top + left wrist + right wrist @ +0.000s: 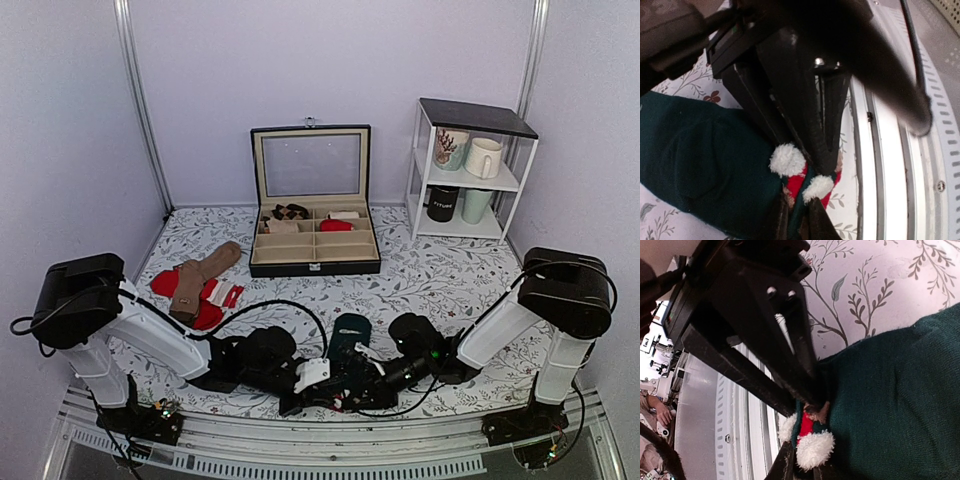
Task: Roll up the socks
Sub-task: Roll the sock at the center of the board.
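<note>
The dark teal-green socks (pixel 350 335) lie flat near the table's front edge, between the two arms. Their near end carries red trim and white pompoms (pixel 787 159). My left gripper (pixel 335 388) is shut on that end, with teal and red fabric pinched between its fingers (pixel 797 212). My right gripper (pixel 368 382) comes from the other side and is shut on the same end (pixel 805 462). The two grippers stand tip to tip, almost touching. The socks' body (pixel 900 405) spreads away from both, over the flowered cloth.
A tan-brown sock (pixel 205 272) lies across red socks (pixel 165 283) at the left. An open black compartment box (pixel 315 255) stands behind, holding rolled socks. A white shelf with mugs (pixel 465 170) is at back right. A metal rail (pixel 890 150) runs beside the grippers.
</note>
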